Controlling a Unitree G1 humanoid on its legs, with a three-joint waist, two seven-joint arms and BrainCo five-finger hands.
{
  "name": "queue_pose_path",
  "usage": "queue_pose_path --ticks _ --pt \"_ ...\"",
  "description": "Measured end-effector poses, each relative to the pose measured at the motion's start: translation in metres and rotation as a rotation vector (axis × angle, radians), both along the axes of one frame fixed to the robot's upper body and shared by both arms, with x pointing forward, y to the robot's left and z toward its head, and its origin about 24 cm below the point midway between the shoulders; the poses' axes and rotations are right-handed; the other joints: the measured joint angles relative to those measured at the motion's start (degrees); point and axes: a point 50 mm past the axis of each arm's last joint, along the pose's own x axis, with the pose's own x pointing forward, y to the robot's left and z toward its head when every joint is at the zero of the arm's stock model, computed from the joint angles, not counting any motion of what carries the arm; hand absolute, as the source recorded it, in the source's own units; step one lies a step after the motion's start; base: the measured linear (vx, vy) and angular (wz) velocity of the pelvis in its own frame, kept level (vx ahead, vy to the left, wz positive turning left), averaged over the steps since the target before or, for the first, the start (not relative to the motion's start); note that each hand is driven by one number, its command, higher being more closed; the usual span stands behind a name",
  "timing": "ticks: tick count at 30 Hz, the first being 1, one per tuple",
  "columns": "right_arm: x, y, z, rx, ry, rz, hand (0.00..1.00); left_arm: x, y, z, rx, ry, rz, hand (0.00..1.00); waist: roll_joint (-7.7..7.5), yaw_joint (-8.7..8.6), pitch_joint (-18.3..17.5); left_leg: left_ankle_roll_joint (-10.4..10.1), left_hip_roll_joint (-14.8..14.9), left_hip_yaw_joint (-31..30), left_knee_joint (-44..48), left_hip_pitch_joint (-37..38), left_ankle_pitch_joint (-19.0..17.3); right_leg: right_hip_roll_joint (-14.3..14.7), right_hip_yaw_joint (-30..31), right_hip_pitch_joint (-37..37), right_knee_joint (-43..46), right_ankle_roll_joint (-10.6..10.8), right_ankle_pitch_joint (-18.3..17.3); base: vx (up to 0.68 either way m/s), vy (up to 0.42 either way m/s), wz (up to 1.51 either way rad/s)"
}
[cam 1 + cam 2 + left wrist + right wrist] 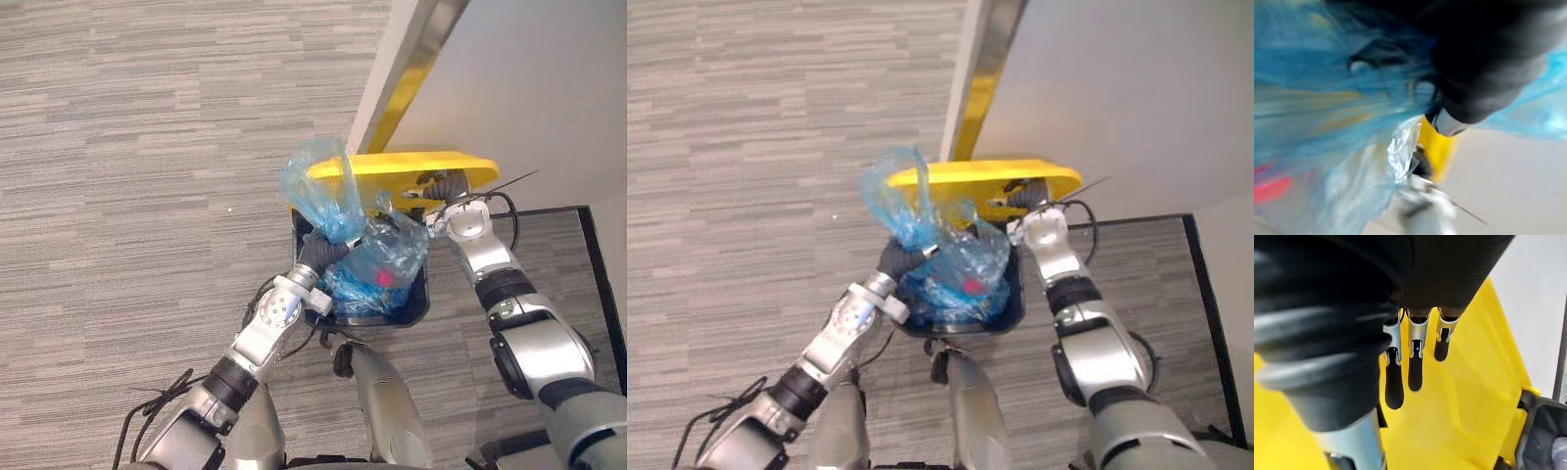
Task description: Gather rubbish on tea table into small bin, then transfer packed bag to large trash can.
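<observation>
In the mouth of the dark large trash can, a packed blue bag sits with its bulging lower part inside the rim. Its loose, crumpled top flares up past the edge of the can's raised yellow lid. Something red shows through the thin film.

The robot's left hand reaches in from the carpet side, its dark ribbed cover pressed against the bag just below the flared top. The film wraps over the hand, in the left wrist view too, so whether it is closed on the bag cannot be told.

The right hand is at the lid, spread flat. In the right wrist view its fingers lie straight and side by side on the lid's yellow surface, curled round nothing.

The can stands on grey striped carpet, just beside a pale wall.
</observation>
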Motion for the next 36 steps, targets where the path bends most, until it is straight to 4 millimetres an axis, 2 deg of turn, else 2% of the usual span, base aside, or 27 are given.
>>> queue_pose_path --ticks 5,12,13,17,24,33,36 --pt "0.005 0.006 0.024 -0.008 -0.059 0.017 0.0 0.033 0.009 -0.015 0.21 0.075 0.076 1.0 -0.15 -0.55 1.56 0.14 0.43 -0.18 3.2 -3.29 -0.51 0.39 0.02 -1.65 -0.3 -0.23 1.04 -0.05 -0.022 -0.03" --pt "0.005 0.022 0.056 0.046 -0.168 0.065 0.0 0.062 0.014 -0.008 0.414 0.07 0.154 1.0 -0.99 -1.4 4.54 -0.38 0.87 -1.15 6.23 -10.25 -0.99 0.99 0.87 -7.32 0.07 0.42 1.71 -0.06 -0.038 0.01" --pt "0.005 0.028 0.059 0.054 -0.186 0.078 0.0 0.064 0.013 -0.009 0.448 0.072 0.158 0.0 -1.02 -1.45 4.56 -0.83 1.18 -0.98 6.83 -11.32 -1.26 1.25 1.0 -8.29 0.2 0.41 1.75 -0.01 -0.031 -0.16" --pt "0.002 0.057 0.068 0.092 -0.237 0.16 0.0 0.068 0.009 -0.014 0.574 0.074 0.175 0.0 -1.88 -1.9 5.05 -1.92 2.19 0.31 8.52 -13.29 -1.86 1.79 1.37 -10.86 1.48 -0.17 1.64 0.03 -0.022 -0.19" --pt "-0.002 0.077 0.072 0.112 -0.252 0.228 0.0 0.063 -0.015 -0.015 0.642 0.038 0.156 0.0 -1.92 -2.12 5.06 -2.04 2.62 2.26 8.97 -12.84 -2.41 1.82 2.14 -11.64 2.82 -0.81 1.24 0.03 -0.008 -0.09" --pt "-0.006 0.101 0.068 0.068 -0.237 0.313 0.0 0.061 -0.012 -0.023 0.699 0.048 0.16 0.0 -2.23 -2.16 4.81 -2.16 2.45 3.8 6.3 -8.79 -1.64 1.84 3.08 -8.96 2.22 -0.86 1.27 0.01 -0.019 -0.01" --pt "-0.006 0.101 0.063 0.062 -0.224 0.318 0.0 0.062 -0.007 -0.024 0.707 0.047 0.173 0.0 -2.37 -2.08 4.73 -1.76 2.13 3.78 4.83 -7.46 -0.88 1.62 2.92 -7.8 1.63 -0.95 1.33 0.02 -0.035 0.11"
